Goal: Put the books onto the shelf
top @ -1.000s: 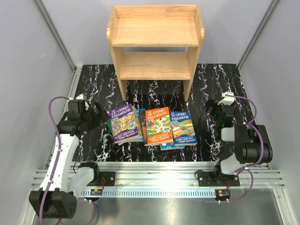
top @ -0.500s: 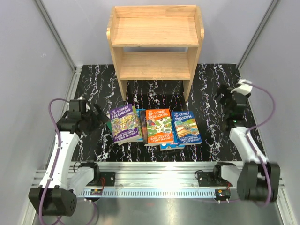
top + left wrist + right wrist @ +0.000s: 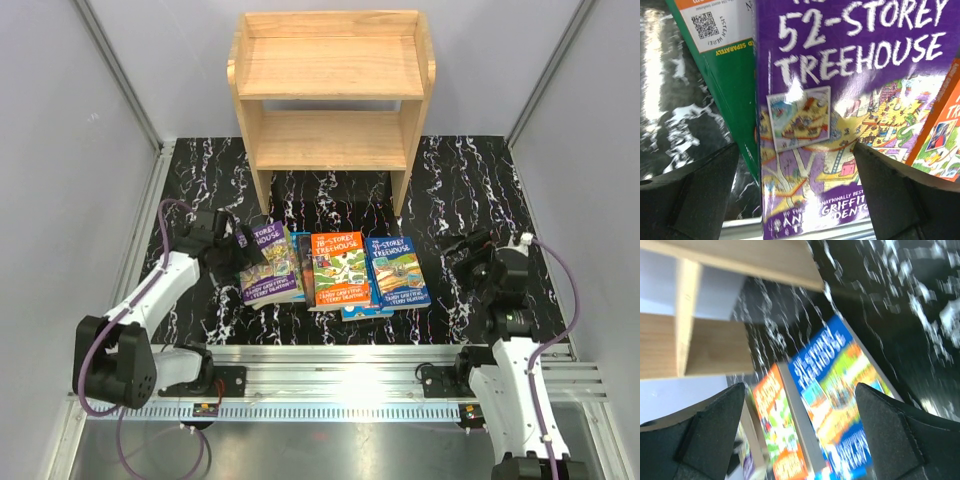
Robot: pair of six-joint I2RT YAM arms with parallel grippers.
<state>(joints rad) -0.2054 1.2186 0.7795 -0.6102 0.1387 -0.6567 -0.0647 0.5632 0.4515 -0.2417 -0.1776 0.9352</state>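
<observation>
Several books lie flat in a loose overlapping row on the black marbled table: a purple book (image 3: 267, 266), an orange book (image 3: 338, 268) and a blue book (image 3: 398, 272). The wooden shelf (image 3: 330, 140) stands behind them with both tiers bare. My left gripper (image 3: 240, 241) is open over the purple book's upper left corner. In the left wrist view the purple book (image 3: 840, 100) fills the gap of the left gripper (image 3: 797, 195), with a green book (image 3: 735, 75) under it. My right gripper (image 3: 463, 244) is open, to the right of the blue book (image 3: 840, 400); the right wrist view is blurred.
Grey walls enclose the table on the left, right and back. An aluminium rail (image 3: 330, 385) carrying both arm bases runs along the near edge. Another blue book (image 3: 362, 312) pokes out under the row. The shelf's side panel (image 3: 685, 315) and the orange book (image 3: 775, 440) show in the right wrist view.
My left gripper has moved right, onto the purple book's corner. The right arm swung out to the far right, then came back higher toward the blue book, which shifted slightly right.
</observation>
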